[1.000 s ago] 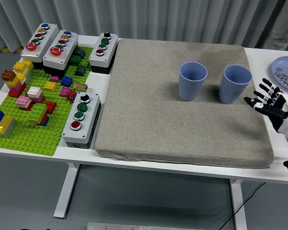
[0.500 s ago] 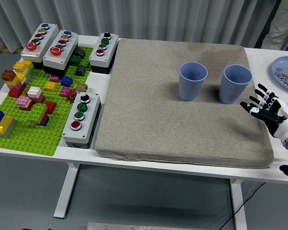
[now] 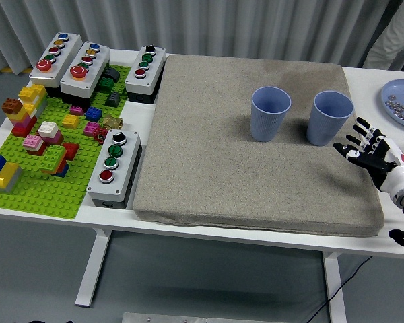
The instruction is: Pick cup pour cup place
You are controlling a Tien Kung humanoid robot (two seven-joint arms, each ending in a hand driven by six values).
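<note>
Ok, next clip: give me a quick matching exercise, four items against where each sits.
Items:
1. right hand
2. left blue cup
3. green brick baseplate
4. blue plate

Places:
A. far right edge of the table, cut off by the frame
B. left end of the table, covered with bricks
C. fingers spread, just right of the right blue cup, not touching it
D. upright on the grey mat, beside the other cup

Pairs: 1-C, 2-D, 3-B, 4-A

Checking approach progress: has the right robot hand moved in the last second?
Yes. The right robot hand has shifted left and slightly down, closing on the right cup, which hasn't moved. Fingers spread, no contact yet.
</note>
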